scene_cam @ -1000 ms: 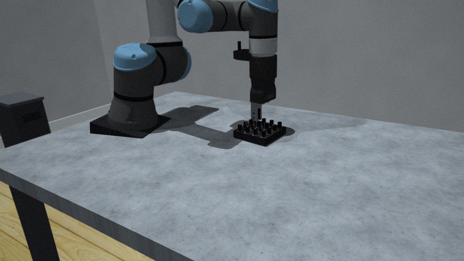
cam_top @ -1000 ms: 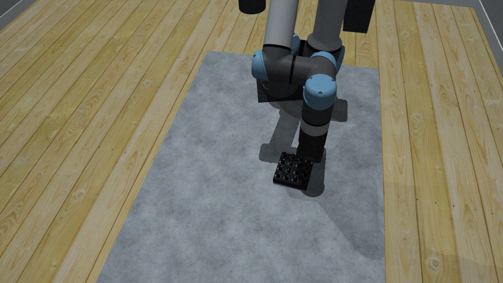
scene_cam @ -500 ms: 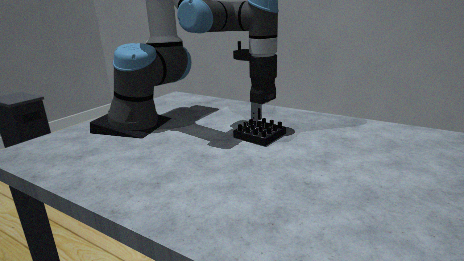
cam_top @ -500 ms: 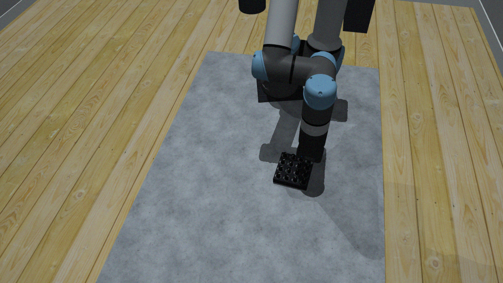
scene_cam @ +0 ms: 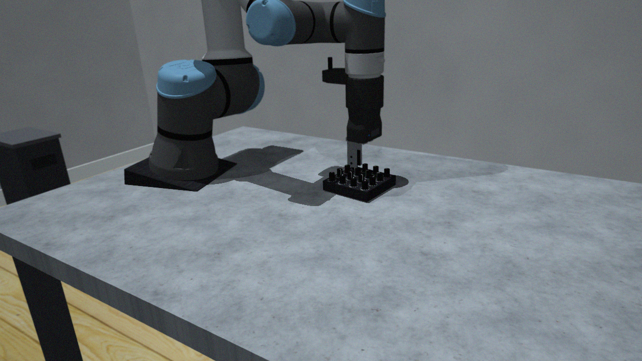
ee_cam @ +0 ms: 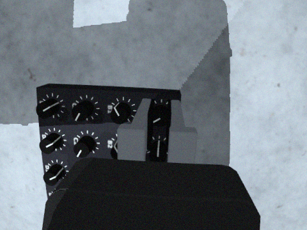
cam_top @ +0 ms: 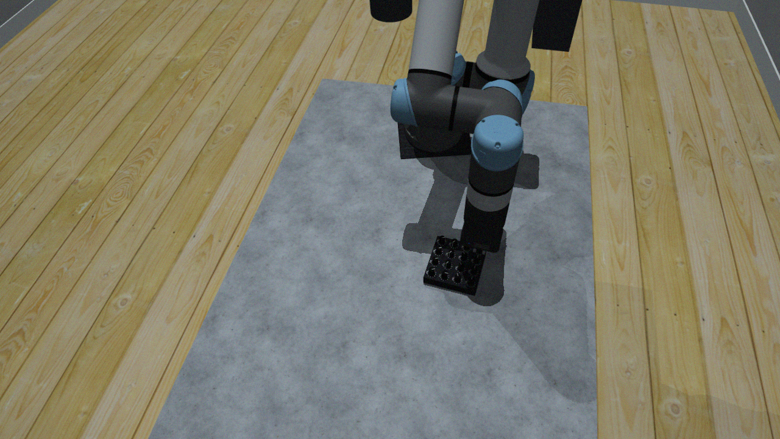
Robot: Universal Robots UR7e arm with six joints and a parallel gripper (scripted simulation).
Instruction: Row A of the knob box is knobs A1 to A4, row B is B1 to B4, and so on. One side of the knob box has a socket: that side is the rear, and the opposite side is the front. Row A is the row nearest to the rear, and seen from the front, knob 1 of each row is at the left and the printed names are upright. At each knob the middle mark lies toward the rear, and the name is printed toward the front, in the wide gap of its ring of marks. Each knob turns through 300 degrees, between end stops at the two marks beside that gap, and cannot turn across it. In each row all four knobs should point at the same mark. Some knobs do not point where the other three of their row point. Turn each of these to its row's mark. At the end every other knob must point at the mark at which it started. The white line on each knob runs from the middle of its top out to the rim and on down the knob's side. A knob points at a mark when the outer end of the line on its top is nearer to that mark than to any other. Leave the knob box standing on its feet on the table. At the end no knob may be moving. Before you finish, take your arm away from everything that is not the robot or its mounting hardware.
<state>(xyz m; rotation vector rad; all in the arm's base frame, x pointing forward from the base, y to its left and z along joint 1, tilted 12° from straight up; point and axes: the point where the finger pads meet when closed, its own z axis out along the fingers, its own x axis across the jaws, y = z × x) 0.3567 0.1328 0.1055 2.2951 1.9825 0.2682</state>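
Note:
The black knob box (cam_top: 454,266) stands on the grey table; it also shows in the side view (scene_cam: 359,180) and in the wrist view (ee_cam: 107,128). My gripper (ee_cam: 160,115) (scene_cam: 354,161) points straight down over the box's back right corner, seen from above. Its two grey fingers stand on either side of one knob (ee_cam: 158,145), in the right-hand column, second row from the far edge in the wrist view. They look shut on that knob. Its white line points straight at the far edge. I cannot read its name. The gripper body hides the nearer rows.
The arm's base (scene_cam: 183,148) stands on a black plate at the table's back left. A dark cabinet (scene_cam: 29,157) stands off the table to the left. The arm's wrist (cam_top: 485,218) hides one corner of the box from above.

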